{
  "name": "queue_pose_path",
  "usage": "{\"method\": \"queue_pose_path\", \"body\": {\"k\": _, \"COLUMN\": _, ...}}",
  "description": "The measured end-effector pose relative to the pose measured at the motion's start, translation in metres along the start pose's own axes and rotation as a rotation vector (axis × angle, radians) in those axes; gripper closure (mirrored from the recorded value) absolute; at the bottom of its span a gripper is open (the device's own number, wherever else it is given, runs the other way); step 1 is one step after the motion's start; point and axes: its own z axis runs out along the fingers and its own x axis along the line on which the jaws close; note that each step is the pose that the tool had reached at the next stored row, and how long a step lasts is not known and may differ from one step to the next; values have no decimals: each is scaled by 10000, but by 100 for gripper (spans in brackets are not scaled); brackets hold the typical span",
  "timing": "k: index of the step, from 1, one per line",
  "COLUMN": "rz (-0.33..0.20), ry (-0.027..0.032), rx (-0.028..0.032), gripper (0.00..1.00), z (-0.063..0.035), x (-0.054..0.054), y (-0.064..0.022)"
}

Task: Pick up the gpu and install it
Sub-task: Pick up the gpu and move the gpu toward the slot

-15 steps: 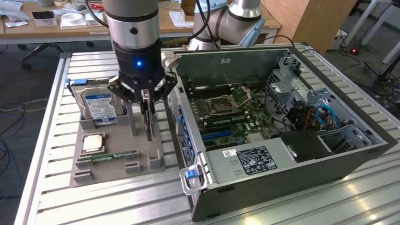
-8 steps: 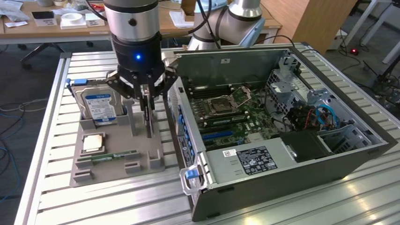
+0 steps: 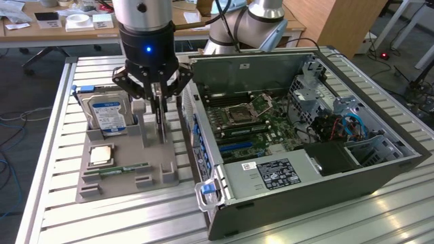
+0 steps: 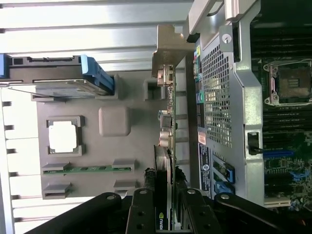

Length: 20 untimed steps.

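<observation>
Four parts share a grey holder on the slatted metal table, told here from the exterior view's left to its right. Furthest left stands the silver hard drive, upright in its slot with its blue-and-white label facing the camera. Just in front of it a square processor chip lies flat in a recess. Nearer the front edge, a narrow green memory stick lies lengthwise between two small blocks.

On the holder's right side the gpu stands on edge, a thin dark card seen almost edge-on. The gripper hangs straight down over it, clamped on the card's upper part. In the wrist view the black fingers press against the two flat faces of the gpu (a small green logo shows on its top edge). Whether the card's lower edge is seated in the holder or just above it cannot be told.

Just beside the holder, on the right, lies the open computer case, its side off. Inside it are the green motherboard, an open processor socket and, at the front, a labelled power supply.
</observation>
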Motion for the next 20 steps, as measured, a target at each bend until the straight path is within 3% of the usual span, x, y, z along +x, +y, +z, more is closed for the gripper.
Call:
{"method": "queue_pose_path", "body": {"k": 14, "rz": 0, "ry": -1, "rx": -1, "gripper": 74, "z": -416, "x": -14, "y": 16}}
{"method": "queue_pose_path", "body": {"k": 20, "rz": 0, "ry": -1, "rx": -1, "gripper": 74, "z": -536, "x": -18, "y": 21}}
